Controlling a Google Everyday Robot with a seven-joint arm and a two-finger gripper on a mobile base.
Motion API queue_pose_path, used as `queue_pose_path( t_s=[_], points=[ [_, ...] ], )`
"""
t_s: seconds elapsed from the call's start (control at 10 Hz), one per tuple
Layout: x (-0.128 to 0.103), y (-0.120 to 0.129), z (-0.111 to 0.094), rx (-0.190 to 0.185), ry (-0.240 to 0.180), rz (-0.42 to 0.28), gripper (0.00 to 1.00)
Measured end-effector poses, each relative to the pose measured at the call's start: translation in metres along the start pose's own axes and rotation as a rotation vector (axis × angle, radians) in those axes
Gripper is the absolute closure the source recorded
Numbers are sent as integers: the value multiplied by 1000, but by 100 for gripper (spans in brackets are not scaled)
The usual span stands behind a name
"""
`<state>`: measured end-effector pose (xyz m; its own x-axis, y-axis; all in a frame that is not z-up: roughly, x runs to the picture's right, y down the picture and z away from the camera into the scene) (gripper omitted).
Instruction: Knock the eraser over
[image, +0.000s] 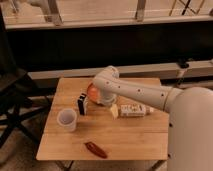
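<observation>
Dark panelling and a pale ledge run behind a small wooden table (125, 135) of light slats, with a black chair (15, 97) standing off its left edge. Over the table's right edge reaches the robot's white arm (142, 92), whose bulky body fills the lower right of the view; the arm bends at a rounded joint above the back half of the table and turns down toward the surface. The gripper (96, 100) sits low at the end of that arm, close over the wood at about the middle of the table's width, just to the right of the eraser, and largely masked by the arm itself, so I cannot tell whether it is clenched or released, but it does not touch the eraser. An orange-red rounded thing (92, 92) shows right beside it, against the arm's end. The eraser (82, 103) stands upright, left of the table's centre, black with a white face. A white cup (67, 120) stands upright nearer the front and the left edge, apart from the eraser. A white labelled bottle (134, 110) lies on its side toward the right edge, with a small pale yellow piece (114, 111) at its left end. A dark red oblong object (95, 149) lies near the front edge.
</observation>
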<state>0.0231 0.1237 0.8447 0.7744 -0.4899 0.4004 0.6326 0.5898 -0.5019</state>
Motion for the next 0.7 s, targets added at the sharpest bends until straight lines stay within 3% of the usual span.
queue_pose_path(
  t_s=[0.7],
  points=[
    [4, -3, 2, -5, -2, -18, 20]
  ],
)
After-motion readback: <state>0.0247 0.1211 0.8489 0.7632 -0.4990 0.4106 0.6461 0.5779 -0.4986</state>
